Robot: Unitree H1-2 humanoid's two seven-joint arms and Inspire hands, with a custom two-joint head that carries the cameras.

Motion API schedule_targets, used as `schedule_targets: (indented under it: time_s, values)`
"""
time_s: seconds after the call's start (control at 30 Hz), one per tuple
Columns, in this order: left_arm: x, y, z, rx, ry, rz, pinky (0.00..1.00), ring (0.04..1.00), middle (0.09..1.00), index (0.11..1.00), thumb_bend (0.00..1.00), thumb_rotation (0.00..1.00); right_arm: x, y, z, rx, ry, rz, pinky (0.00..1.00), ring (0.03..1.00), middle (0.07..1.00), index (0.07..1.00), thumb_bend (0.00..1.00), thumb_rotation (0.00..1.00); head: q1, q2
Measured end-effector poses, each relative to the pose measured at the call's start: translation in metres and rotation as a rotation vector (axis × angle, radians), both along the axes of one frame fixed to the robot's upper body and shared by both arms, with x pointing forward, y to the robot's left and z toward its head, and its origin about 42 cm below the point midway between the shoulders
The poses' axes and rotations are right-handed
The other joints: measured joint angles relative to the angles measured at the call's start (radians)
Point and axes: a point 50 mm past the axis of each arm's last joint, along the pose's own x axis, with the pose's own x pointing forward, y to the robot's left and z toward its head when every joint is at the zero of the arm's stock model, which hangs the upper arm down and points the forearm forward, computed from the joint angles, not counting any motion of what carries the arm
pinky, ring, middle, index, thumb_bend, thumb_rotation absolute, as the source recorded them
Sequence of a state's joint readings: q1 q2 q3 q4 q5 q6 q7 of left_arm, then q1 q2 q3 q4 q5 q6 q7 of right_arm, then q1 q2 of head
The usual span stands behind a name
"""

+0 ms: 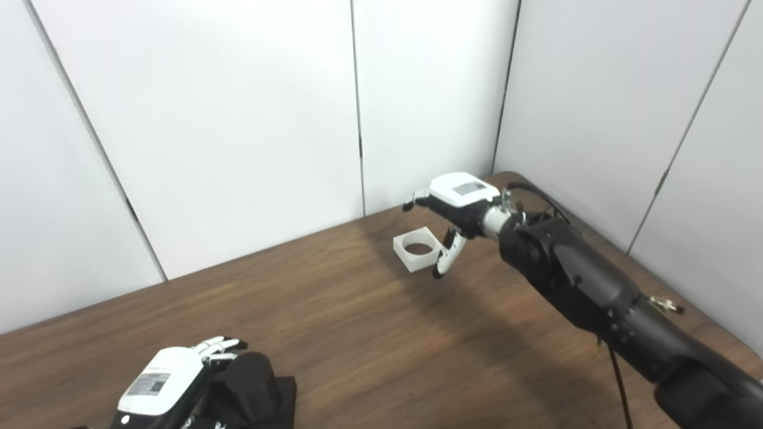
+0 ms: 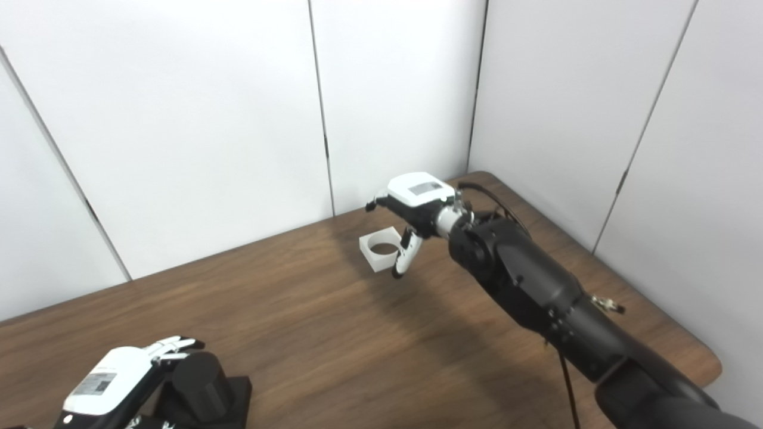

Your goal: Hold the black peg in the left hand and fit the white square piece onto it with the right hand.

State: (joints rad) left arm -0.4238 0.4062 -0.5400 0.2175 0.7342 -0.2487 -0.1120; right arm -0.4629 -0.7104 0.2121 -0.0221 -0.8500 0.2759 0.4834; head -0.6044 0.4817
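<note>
Black cylindrical peg (image 1: pixel 250 381) on its square base is beside the left hand (image 1: pixel 164 381).
White square ring piece (image 1: pixel 417 248) is flanked by the right hand (image 1: pixel 456 208), fingers spread wide.

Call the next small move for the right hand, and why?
Probably close the right hand on the white square piece. Its fingers are spread around the piece, which sits on the table apparently not yet gripped. The left hand is open beside the black peg, far off at the near edge.
</note>
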Motion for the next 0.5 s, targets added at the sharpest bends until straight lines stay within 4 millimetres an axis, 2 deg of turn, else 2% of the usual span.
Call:
schedule_targets:
  time_s: [0.2, 0.5]
  values:
    - [0.000, 0.001, 0.000, -0.001, 0.001, 0.002, 0.79, 0.894, 0.861, 0.489, 0.52, 0.06, 0.021, 0.003, -0.012, -0.101, 0.069, -0.087, 0.85, 0.912, 0.917, 0.873, 0.92, 0.20, 0.012, 0.006]
    - [-0.002, 0.003, -0.001, -0.004, 0.002, 0.007, 0.77, 0.878, 0.850, 0.489, 0.52, 0.06, 0.045, 0.005, -0.026, -0.127, 0.119, -0.165, 0.82, 0.902, 0.908, 0.871, 0.93, 0.20, 0.018, 0.012]
